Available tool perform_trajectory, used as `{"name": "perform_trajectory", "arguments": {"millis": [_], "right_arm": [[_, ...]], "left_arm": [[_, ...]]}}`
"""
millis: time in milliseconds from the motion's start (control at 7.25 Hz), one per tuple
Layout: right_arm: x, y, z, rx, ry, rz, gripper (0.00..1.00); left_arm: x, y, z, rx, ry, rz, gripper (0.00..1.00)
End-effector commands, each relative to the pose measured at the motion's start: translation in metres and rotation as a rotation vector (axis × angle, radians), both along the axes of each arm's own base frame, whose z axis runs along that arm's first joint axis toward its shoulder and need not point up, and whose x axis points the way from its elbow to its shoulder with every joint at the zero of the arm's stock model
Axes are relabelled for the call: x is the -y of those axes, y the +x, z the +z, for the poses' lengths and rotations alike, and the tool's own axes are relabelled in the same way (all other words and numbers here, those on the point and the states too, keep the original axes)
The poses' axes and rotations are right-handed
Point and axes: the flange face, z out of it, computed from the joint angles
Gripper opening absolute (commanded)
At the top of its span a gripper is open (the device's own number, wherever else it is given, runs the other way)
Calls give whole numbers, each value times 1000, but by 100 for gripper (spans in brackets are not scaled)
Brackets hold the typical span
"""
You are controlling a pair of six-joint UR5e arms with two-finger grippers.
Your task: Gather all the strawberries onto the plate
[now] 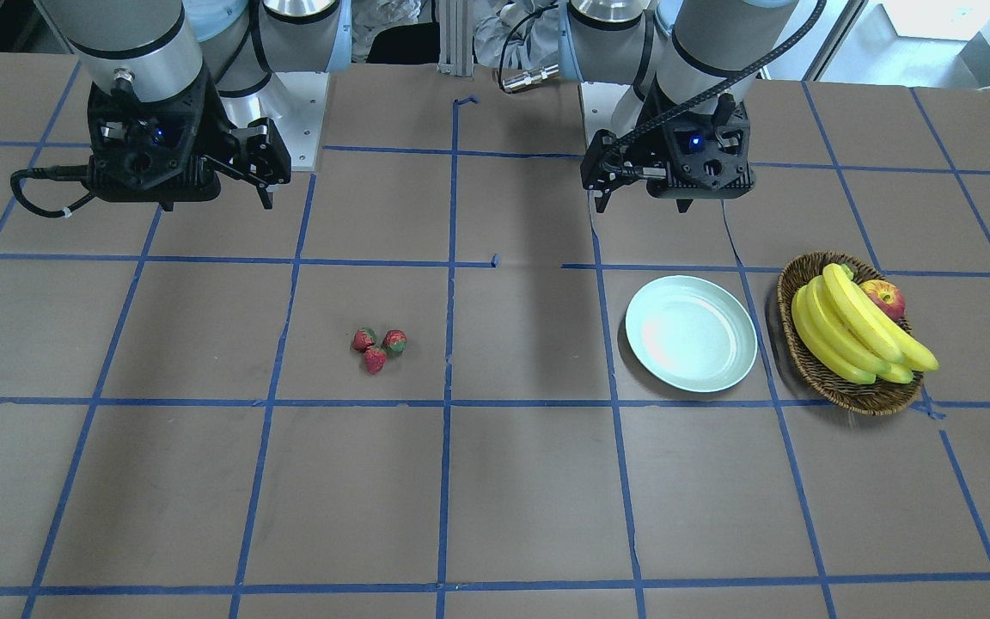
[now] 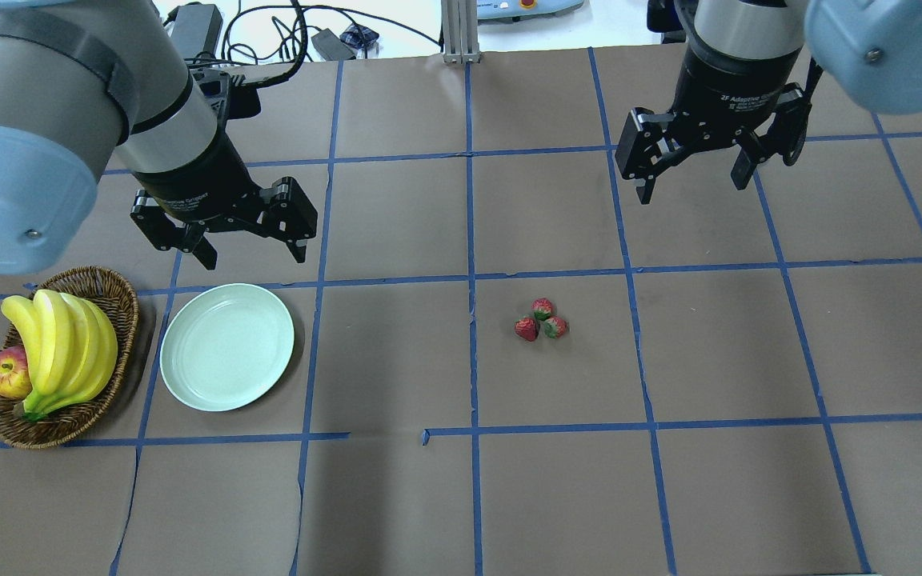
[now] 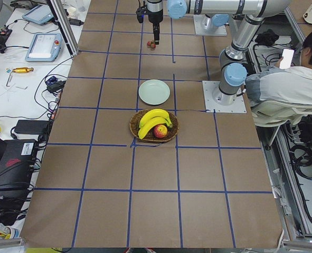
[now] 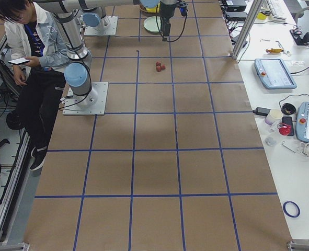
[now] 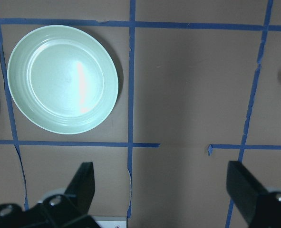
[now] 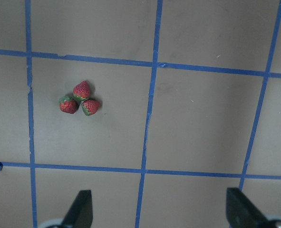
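- Overhead: the three strawberries [image 2: 541,320] lie huddled together, touching, on the brown table [image 2: 717,344], just right of the centre tape line. They are well apart from the plate [image 2: 226,346], which lies bare on the left. Just beside the plate, a wicker basket [image 2: 126,308] holds bananas [image 2: 69,344] and an apple [image 2: 6,374]. The left gripper [image 2: 254,258] hangs near the plate and the right gripper [image 2: 693,190] hangs off to the berries' right. Both have their jaws spread wide and grip nothing.
- Front-facing: only bare paper and blue tape lines [image 1: 452,344] lie between the berries and the plate.
- Left side: a seated person [image 3: 287,84] is next to the robot's bases, and the basket is nearer the camera than the plate.
- Right side: the person holds a phone, and a tablet-like pendant [image 4: 273,73] lies on the white side bench.
- Left wrist: the plate fills the upper left. The jaws stand far apart at the bottom edge with only table between them.
- Right wrist: the berries sit upper left, with a tape line to their right. The jaws are wide apart and empty.
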Motion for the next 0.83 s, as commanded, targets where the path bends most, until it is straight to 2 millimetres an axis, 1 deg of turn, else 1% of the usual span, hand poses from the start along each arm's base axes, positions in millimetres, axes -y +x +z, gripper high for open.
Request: {"name": "perform_trajectory", "arguments": {"millis": [0, 138, 276, 414, 690], "right_arm": [[7, 7, -17, 8, 37, 13, 100], [8, 7, -22, 5, 48, 18, 100], [9, 7, -35, 9, 63, 11, 100], [21, 12, -60, 39, 61, -2, 100], [35, 17, -109, 33, 27, -97, 100]], "left_arm": [[0, 0, -1, 1, 2, 0, 100], [0, 0, -2, -1, 4, 0, 100], [0, 0, -4, 0, 9, -1, 100], [-1, 0, -7, 0, 15, -1, 100], [-2, 0, -9, 0, 18, -1, 100]]}}
